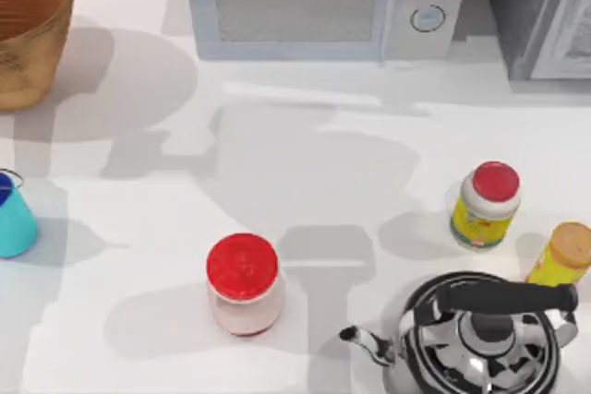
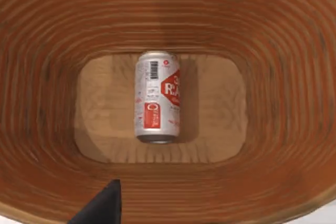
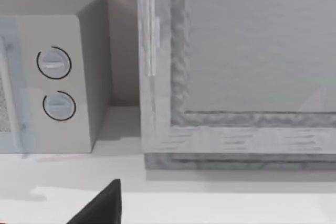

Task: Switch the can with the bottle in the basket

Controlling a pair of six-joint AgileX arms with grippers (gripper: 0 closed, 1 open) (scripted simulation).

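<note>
White table, microwave behind

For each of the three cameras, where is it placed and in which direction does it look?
Top view: above the table, looking down on the basket, jars, kettle and microwave.
Left wrist view: on the left arm, over the basket, looking down inside at the can lying on its side; a dark tip of the left end effector shows.
Right wrist view: on the right arm, low, facing the microwave; a dark tip of the right end effector shows.
Shared: basket in top and left wrist views; microwave in top and right wrist views.
</note>
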